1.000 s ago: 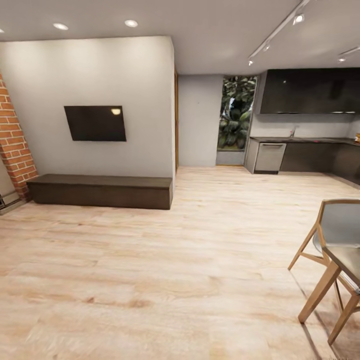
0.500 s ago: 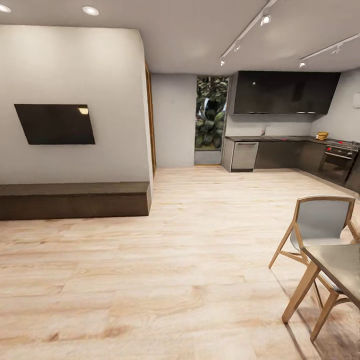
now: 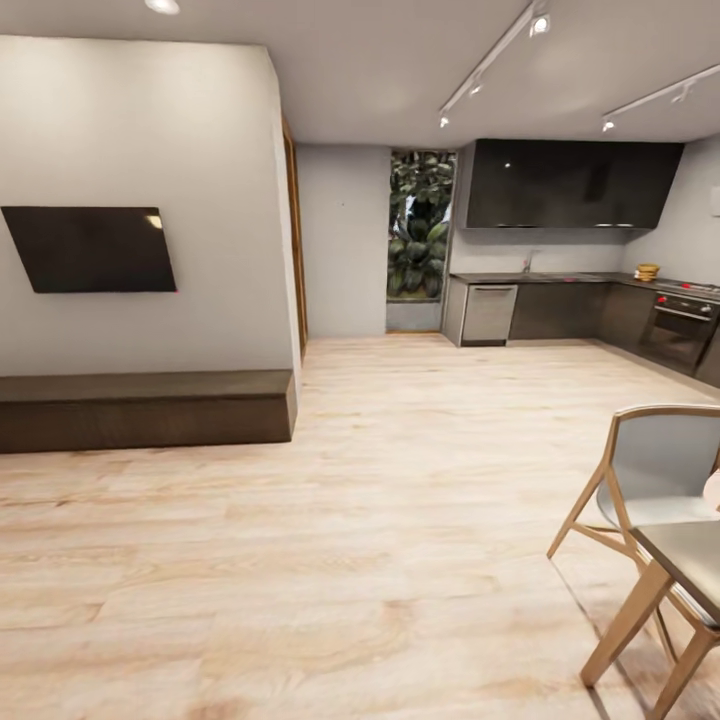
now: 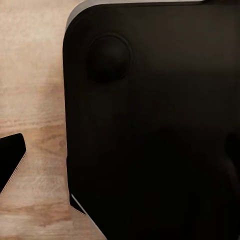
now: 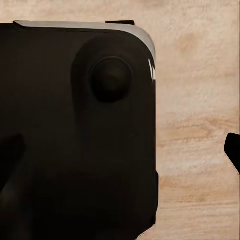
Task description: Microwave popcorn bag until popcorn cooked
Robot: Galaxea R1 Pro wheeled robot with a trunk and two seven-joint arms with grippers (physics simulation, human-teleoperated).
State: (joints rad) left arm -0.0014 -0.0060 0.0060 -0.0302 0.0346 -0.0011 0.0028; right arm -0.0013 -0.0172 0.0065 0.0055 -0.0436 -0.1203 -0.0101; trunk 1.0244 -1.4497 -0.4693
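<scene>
Both wrist views look down on a black rounded robot base (image 4: 150, 125) over pale wood floor (image 5: 200, 125); whether either pincer is released or clenched cannot be told. In the head view the wood floor runs to a far kitchen, where the countertop (image 3: 560, 278) tops dark cabinets (image 3: 560, 310) beside a built-in oven (image 3: 680, 335). A small yellowish item (image 3: 646, 271) sits on it, too small to identify. A wooden chair (image 3: 650, 480) stands near right, a wall TV (image 3: 90, 250) left.
</scene>
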